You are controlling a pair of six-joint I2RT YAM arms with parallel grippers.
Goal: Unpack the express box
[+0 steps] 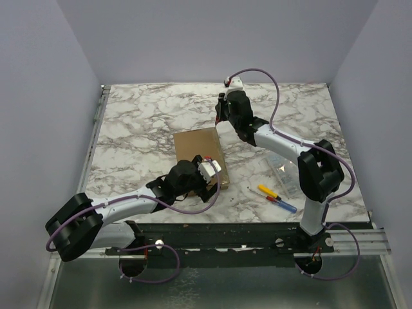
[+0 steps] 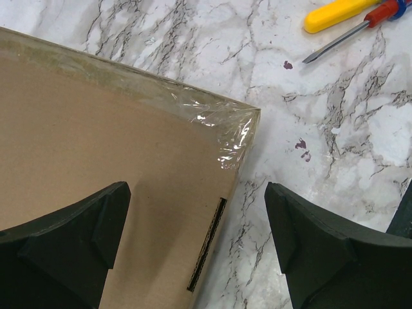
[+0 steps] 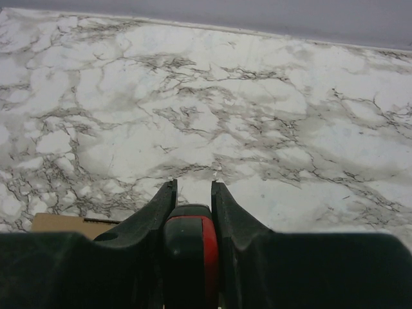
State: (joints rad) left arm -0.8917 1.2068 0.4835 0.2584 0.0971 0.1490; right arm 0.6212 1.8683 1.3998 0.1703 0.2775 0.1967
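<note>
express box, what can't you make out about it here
- Contents: the express box looks closed in the top view.
- Near edge: covered there by the left gripper.
- Right wrist view: only a corner shows beside the right gripper, whose red-and-black object is too hidden to identify.

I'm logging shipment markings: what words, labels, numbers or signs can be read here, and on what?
No text is readable anywhere.
express box: plain cardboard and clear tape, no print.
yellow-handled screwdriver: no marking visible.
clear case: too small to tell.
red-and-black object in the right pincer: no print shown.
</note>
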